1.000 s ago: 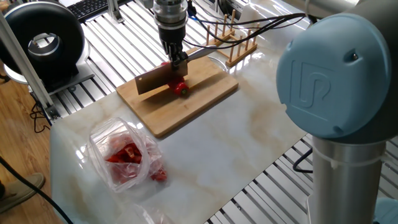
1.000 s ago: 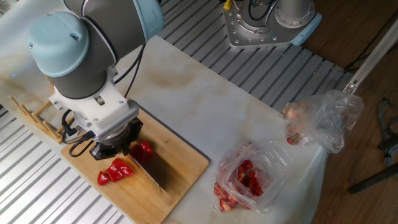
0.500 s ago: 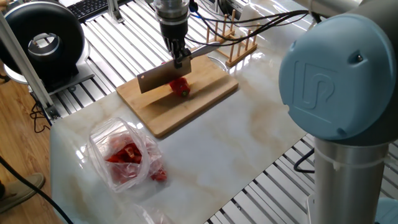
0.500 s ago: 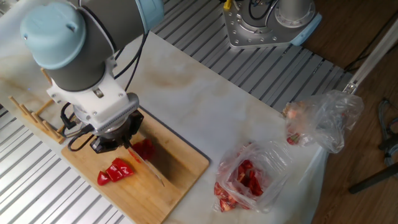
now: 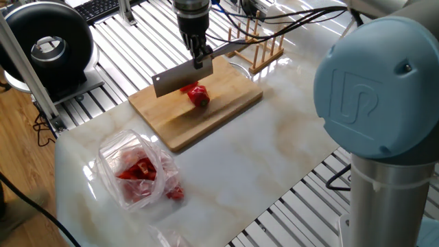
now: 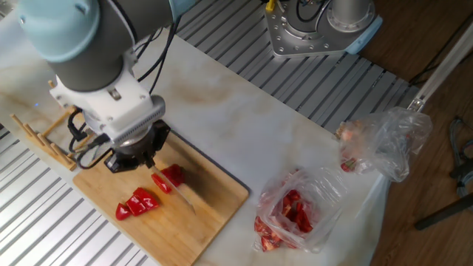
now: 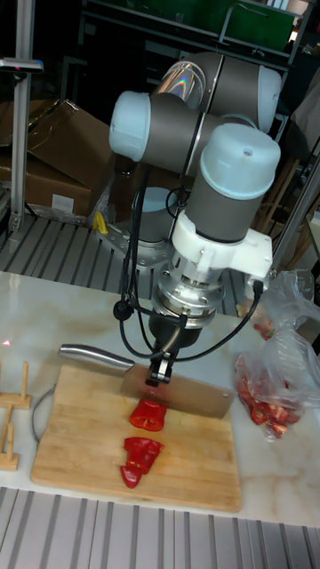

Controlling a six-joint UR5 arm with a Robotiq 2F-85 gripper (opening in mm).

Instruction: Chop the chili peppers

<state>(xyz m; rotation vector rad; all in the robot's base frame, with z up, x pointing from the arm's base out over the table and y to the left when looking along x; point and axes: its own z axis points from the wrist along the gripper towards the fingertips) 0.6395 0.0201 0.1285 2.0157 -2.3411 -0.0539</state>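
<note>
At the centre of the cutting board (image 7: 196, 480), the end effector (image 7: 160, 373) stays clamped on the cleaver (image 7: 182, 396), blade raised clear above the chili peppers (image 7: 147, 415). A cut piece (image 7: 140, 455) lies at 6 o'clock of the blade. A good stroke descends vertically, blade square across the uncut part, stopping at the wood
</note>
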